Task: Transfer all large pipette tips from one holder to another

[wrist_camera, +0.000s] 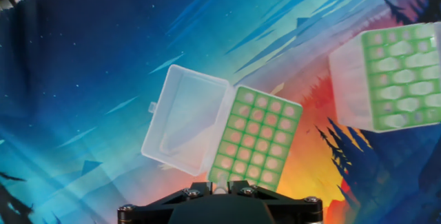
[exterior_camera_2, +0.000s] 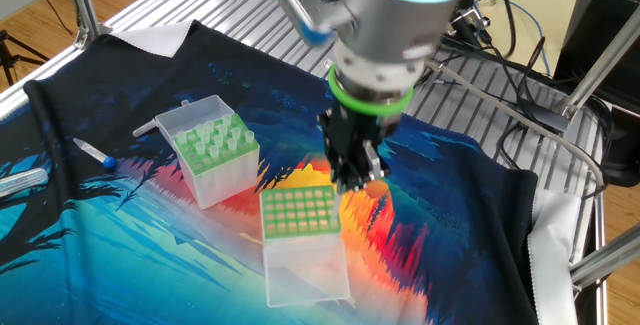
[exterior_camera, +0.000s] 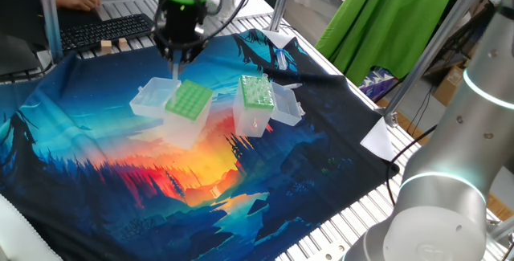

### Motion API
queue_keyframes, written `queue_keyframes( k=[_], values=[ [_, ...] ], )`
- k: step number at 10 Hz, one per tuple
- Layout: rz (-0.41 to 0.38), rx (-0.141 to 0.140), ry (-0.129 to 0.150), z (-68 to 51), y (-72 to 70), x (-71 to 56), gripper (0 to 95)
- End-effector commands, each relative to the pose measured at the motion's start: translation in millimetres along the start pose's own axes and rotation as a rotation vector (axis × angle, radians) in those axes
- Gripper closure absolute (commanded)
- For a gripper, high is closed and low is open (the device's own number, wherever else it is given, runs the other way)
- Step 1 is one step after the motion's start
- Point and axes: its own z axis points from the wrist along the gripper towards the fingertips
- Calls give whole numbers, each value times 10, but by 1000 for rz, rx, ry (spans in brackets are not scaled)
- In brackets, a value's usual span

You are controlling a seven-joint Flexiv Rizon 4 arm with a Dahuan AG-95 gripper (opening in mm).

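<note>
The gripper (exterior_camera: pixel 176 67), at upper left, seems closed on one large pipette tip (exterior_camera: pixel 176 77) above the empty-looking destination holder (exterior_camera: pixel 189 100); the source holder (exterior_camera: pixel 257 92) beside it remains mostly full.

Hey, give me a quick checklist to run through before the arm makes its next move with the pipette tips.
1. Is the narrower box open: ok.
2. Are its holes free: ok, all look empty in the hand view.
3. Is the wide-holed box open: ok.
4. Are large pipette tips left there: ok, several.
5. Is a tip held in the gripper: ok.
6. Is the gripper lined up over a hole: cannot tell.
</note>
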Motion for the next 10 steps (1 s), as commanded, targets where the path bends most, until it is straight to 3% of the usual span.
queue_keyframes(
  k=[1, 6, 10],
  values=[
    [0, -6, 6, -109, -15, -22, 950],
    [-24, -13, 18, -427, -94, -149, 950],
    [-94, -11, 7, -433, -250, -395, 950]
  ],
)
